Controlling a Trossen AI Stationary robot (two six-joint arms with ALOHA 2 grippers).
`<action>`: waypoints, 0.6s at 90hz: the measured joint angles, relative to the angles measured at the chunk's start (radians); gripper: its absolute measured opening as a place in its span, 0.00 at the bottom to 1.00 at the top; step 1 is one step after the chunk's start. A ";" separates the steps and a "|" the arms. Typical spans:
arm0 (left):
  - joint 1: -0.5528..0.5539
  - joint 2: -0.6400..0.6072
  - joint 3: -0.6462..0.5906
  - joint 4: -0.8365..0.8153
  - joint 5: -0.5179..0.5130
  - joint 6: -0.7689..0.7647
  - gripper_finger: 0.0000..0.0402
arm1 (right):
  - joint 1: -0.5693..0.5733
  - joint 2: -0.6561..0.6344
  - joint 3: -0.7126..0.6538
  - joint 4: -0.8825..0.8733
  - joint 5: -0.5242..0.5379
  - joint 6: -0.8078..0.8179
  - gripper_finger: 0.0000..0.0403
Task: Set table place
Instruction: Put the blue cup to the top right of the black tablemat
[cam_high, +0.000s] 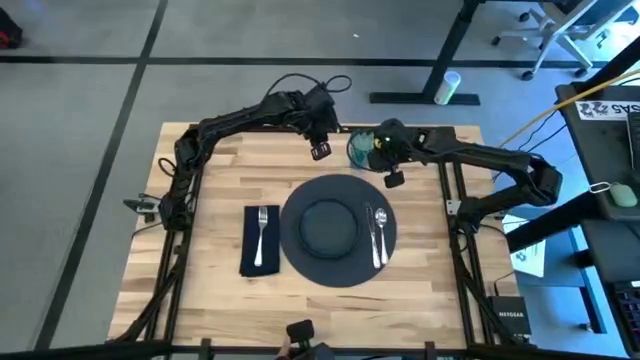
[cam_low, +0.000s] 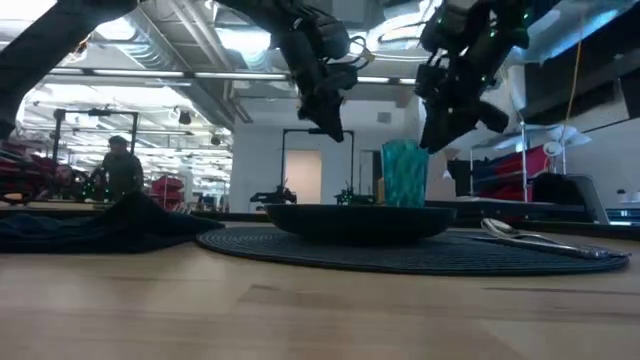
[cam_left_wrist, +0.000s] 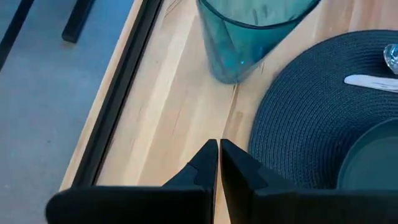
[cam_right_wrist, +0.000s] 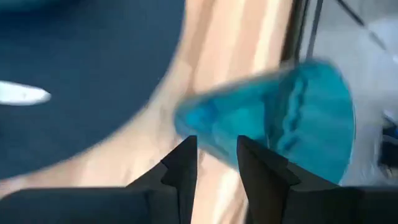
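High view: fork on napkin (cam_high: 260, 240), plate (cam_high: 328, 225) on charger (cam_high: 340, 232), knife and spoon are laid on the charger's right side. Beyond, the cup (cam_high: 362, 148) stands placed; right claw (cam_high: 393, 179), narrowly parted, and left claw (cam_high: 320, 151), closed, hold nothing. Withdrawal is judged next.

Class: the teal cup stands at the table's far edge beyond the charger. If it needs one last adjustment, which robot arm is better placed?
Probably the right. The right gripper hovers beside the teal cup, fingers slightly apart; the left gripper sits farther off, fingers shut.
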 joint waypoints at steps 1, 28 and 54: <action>0.000 0.000 0.000 0.000 0.000 0.000 0.00 | -0.003 0.000 0.000 0.000 0.000 0.000 0.25; 0.004 0.000 0.000 0.004 0.000 0.000 0.00 | -0.011 -0.052 0.017 -0.009 -0.064 -0.010 0.25; 0.006 0.000 0.000 0.008 0.000 0.008 0.00 | -0.059 -0.017 0.056 0.042 -0.071 -0.052 0.25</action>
